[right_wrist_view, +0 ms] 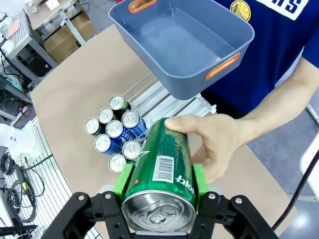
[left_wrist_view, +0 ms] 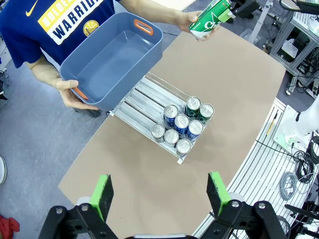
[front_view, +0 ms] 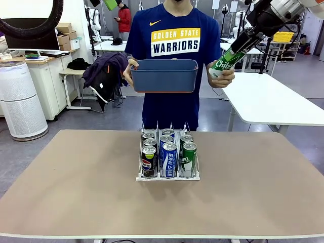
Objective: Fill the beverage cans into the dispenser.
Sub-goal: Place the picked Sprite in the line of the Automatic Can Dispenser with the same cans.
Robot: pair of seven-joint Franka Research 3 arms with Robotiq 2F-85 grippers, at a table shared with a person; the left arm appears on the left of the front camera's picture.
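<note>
The clear dispenser stands mid-table with several beverage cans in its three lanes: black Pepsi, blue-and-white and green at the front. High at the right, my right gripper is shut on a green can, tilted bottom-down. The person's hand also grips that can's lower end. In the right wrist view the green pads clamp the can near its top. My left gripper hangs open high above the dispenser, holding nothing.
The person stands at the far edge holding an empty dark blue tub in the other hand, above and behind the dispenser. A white table stands behind at the right. Bare brown tabletop surrounds the dispenser.
</note>
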